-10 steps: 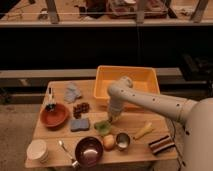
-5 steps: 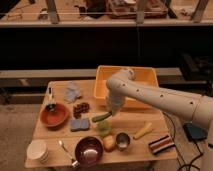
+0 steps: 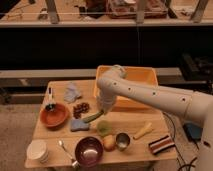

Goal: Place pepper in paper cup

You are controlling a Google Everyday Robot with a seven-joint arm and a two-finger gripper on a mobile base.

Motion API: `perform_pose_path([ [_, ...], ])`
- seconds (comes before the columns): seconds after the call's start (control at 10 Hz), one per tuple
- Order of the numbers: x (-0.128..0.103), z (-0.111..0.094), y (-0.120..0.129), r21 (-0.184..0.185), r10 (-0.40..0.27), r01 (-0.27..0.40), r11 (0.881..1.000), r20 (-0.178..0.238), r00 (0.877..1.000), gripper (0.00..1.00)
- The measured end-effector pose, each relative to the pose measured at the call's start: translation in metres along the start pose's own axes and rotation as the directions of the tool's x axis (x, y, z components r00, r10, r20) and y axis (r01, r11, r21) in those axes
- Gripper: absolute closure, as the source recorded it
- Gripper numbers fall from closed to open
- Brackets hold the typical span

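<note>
Two bowls sit on your surface (image 3: 52, 136): a red bowl (image 3: 55, 115) at the left and a dark bowl (image 3: 89, 149) at the front. You also have one pepper (image 3: 92, 118), one paper cup (image 3: 37, 150), one metal cup (image 3: 122, 141) and one yellow bin (image 3: 131, 84).

Your gripper (image 3: 103, 110) hangs over the middle of the surface, in front of the bin. Its jaws look closed on the pepper's upper end, though the wrist hides much of them. The pepper slants down and left from the jaws, its low end over a blue item (image 3: 78, 125), just right of the red bowl. The paper cup stands at the front left corner, well apart from the pepper.

Your arm covers part of the bin and is cut off at the right edge. A dark-handled thing (image 3: 50, 100) leaning in the red bowl is hard to make out.
</note>
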Motion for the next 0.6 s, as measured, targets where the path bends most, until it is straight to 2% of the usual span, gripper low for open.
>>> perform_pose_path([
  [0.2, -0.028, 0.001, -0.015, 0.006, -0.102, 0.102, 0.995, 0.021, 0.995, 0.90],
  [0.3, -0.034, 0.001, -0.018, 0.009, -0.130, 0.130, 0.991, 0.023, 0.991, 0.90],
  [0.6, -0.031, 0.001, -0.017, 0.009, -0.130, 0.130, 0.991, 0.016, 0.991, 0.90],
])
